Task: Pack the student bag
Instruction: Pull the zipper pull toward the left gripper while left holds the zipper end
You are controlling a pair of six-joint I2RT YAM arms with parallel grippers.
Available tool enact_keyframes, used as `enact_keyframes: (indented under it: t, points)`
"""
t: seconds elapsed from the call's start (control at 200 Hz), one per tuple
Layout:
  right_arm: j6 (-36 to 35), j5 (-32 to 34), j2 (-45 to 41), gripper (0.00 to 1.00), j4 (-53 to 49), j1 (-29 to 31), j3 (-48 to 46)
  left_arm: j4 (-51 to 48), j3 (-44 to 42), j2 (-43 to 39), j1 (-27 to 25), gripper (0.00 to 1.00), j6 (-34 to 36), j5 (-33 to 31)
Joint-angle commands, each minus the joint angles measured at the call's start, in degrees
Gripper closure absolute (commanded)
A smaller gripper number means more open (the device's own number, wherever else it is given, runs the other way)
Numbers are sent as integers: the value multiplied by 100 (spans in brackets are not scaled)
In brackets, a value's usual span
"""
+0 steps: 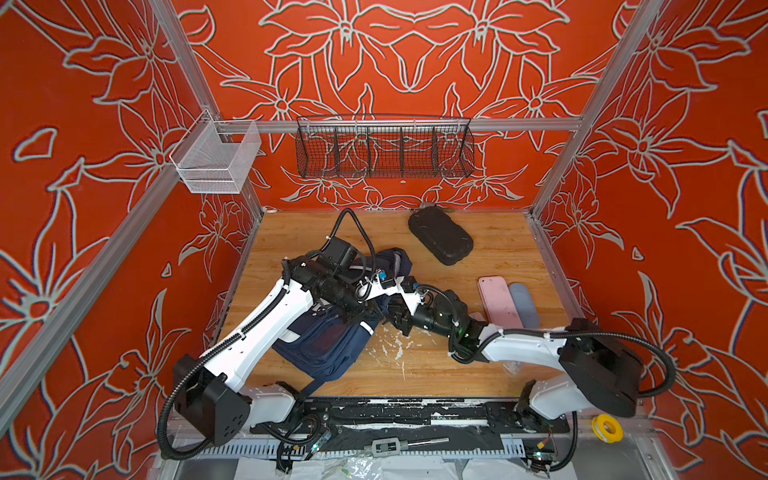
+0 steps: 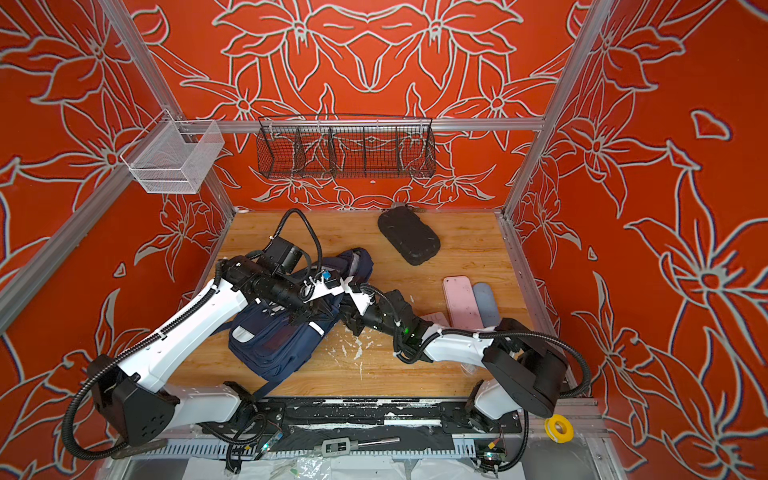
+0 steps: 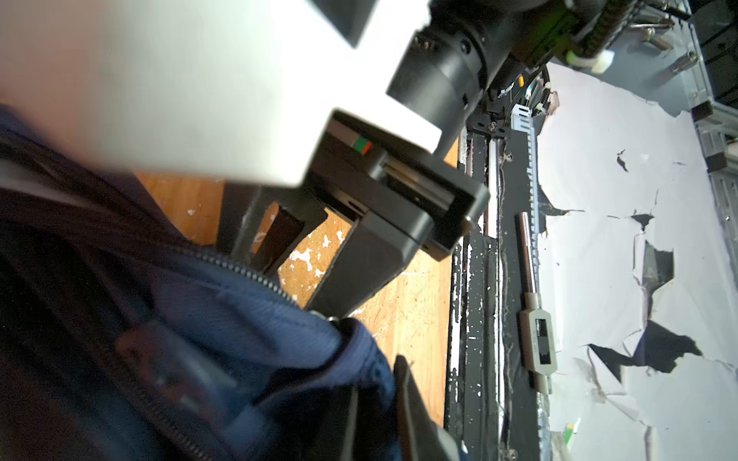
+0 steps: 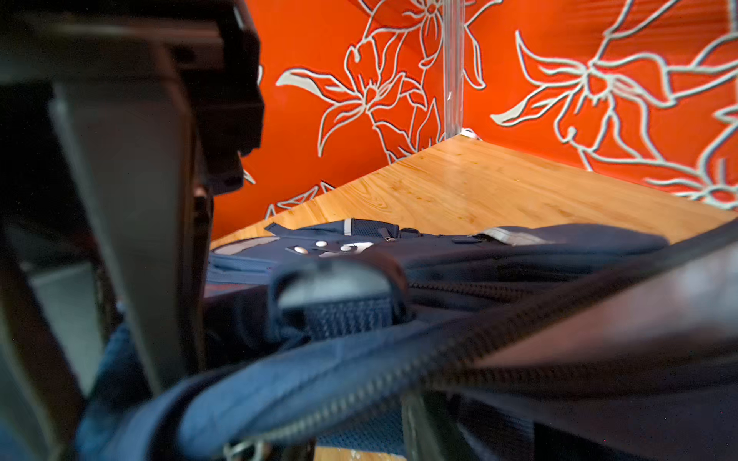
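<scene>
Atop the wooden tabletop (image 1: 511, 249) lies a rumpled navy fabric student bag (image 1: 324, 349).

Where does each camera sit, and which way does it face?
Both top views: high in front, looking down at table and bag; left arm, right arm show.
Left wrist: above bag, facing front edge; right gripper shows.
Right wrist: low beside bag, facing back corner; its fingers show.
Shared: both wrist views see the bag's zip.
</scene>
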Motion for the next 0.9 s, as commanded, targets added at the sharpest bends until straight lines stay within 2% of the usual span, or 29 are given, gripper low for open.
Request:
enact_keyframes:
  t: [0.0, 0.06, 0.125, 0.245, 0.405, 0.65, 0.746, 0.771, 0.831, 0.896]
  points:
    - [526, -741, 120, 70, 1506, 208, 263, 515, 466, 259, -79, 97, 420, 655]
    - [587, -693, 140, 70, 1930, 199, 134, 495, 450, 290, -45, 100, 428, 637]
    - [518, -532, -2, 73, 1688, 192, 90, 529, 403, 248, 85, 100, 384, 792]
    - [126, 191, -376, 100, 896, 190, 48, 432, 410, 209, 179, 100, 406, 803]
    - [-364, 1589, -1072, 100, -393, 52, -80, 197, 322, 164, 194, 100, 842, 242]
    - [-538, 1946, -1571, 100, -1670, -205, -55, 385, 250, 140, 195, 100, 894, 591]
    - [-904, 1381, -1616, 100, -1592, -225, -166, 536, 55, -67, 194, 100, 898, 584]
    - [-975, 1185, -1651, 94, -1535, -227, -207, 514, 18, -107, 193, 100, 945, 528]
    - [-1106, 989, -1738, 71, -1724, -232, -165, 374, -42, -137, 185, 100, 1155, 322]
    - [-1759, 722, -1911, 53, -2376, -233, -1, 123, -1, -58, 119, 100, 1495, 52]
